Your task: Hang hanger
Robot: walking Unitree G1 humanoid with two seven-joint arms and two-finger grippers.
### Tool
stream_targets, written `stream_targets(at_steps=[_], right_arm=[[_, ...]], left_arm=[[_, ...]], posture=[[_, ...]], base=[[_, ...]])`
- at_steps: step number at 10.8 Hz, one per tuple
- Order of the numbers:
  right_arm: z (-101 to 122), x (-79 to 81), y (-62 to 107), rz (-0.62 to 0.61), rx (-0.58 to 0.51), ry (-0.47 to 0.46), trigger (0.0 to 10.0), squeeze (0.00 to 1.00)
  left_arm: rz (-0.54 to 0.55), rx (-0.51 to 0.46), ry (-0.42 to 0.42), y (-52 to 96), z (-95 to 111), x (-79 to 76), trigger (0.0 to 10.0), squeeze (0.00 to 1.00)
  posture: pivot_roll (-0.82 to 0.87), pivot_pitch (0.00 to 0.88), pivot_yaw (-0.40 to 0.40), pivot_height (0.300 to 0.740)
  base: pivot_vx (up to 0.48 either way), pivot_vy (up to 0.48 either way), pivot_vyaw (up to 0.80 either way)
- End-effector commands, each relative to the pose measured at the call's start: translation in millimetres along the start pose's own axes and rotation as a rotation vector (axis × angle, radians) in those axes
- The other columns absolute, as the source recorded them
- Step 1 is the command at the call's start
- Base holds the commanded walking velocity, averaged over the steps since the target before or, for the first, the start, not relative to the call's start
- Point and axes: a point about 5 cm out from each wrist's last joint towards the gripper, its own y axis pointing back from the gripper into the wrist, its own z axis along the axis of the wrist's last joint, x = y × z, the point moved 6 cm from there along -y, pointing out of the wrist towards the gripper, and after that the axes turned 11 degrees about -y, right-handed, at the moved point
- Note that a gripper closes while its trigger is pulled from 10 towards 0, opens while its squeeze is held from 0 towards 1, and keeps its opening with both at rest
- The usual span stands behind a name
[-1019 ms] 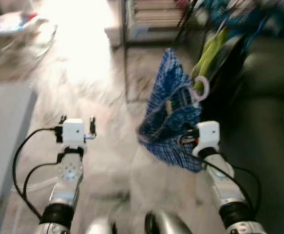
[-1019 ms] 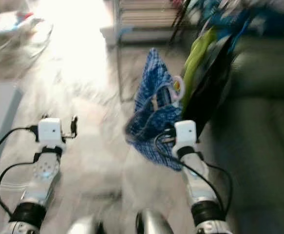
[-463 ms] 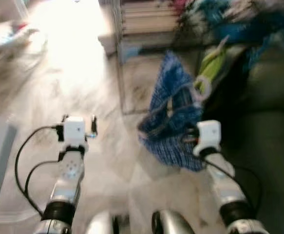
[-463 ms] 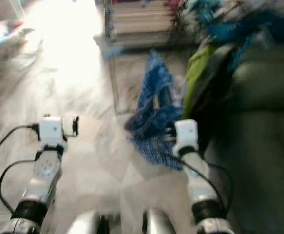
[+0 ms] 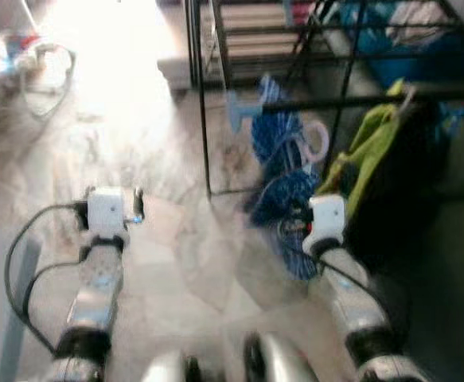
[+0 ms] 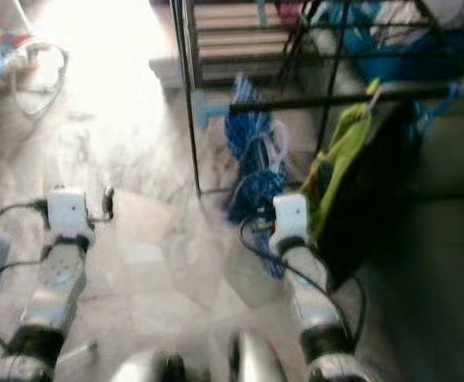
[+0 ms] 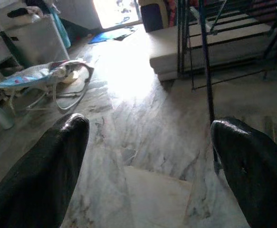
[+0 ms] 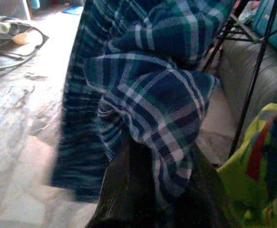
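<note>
A blue plaid shirt [image 5: 282, 191] hangs on a hanger whose pale hook [image 5: 317, 140] sticks up just below the black rail [image 5: 351, 100] of a drying rack. My right gripper [image 5: 298, 216] holds it from below, shut on the hanger, with the plaid cloth [image 8: 148, 95] draped over its dark fingers [image 8: 143, 199]. My left gripper [image 5: 136, 205] is held out over the marble floor, open with nothing between its fingers [image 7: 43, 175]. The head views are blurred.
A green garment [image 5: 367, 155] and a black one [image 5: 399, 199] hang from the rack on the right. A dark sofa [image 5: 454, 263] lies beyond them. The rack's upright post [image 5: 202, 103] stands ahead. A baby bouncer [image 7: 48, 78] sits far left on the floor.
The camera has moved forward and the rack's black bars now stand closer. The shirt on its hanger now hangs just under the rail. Both arms keep their pose.
</note>
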Motion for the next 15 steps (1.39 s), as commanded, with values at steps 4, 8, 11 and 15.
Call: stream_targets(at_steps=[4, 8, 11, 15], right_arm=[[8.6, 2.8, -4.2, 0.007, -0.031, -0.002, 10.0, 0.00], [1.6, 8.8, -10.4, 0.017, 0.030, -0.023, 10.0, 0.00], [-21.9, 21.2, -19.0, 0.028, 0.177, 0.016, 10.0, 0.00], [-23.9, 9.6, -29.8, -0.080, 0.239, -0.050, 10.0, 0.00]], left_arm=[[0.029, -0.013, -0.027, -0.1, 1.9, 6.7, 10.0, 0.00], [0.024, -0.001, -0.037, 0.3, -1.3, 4.4, 10.0, 0.00], [0.012, 0.001, -0.030, 0.3, -0.3, -1.7, 10.0, 0.00], [0.022, 0.035, -0.021, 1.6, -6.1, -3.0, 10.0, 0.00]], posture=[[0.00, 0.142, -0.018, 0.740], [0.00, 0.145, -0.017, 0.740], [0.00, 0.151, -0.024, 0.740], [0.00, 0.154, -0.030, 0.740]], base=[[0.232, 0.000, 0.00], [0.000, 0.000, 0.00], [0.000, 0.000, 0.00], [0.000, 0.000, 0.00]])
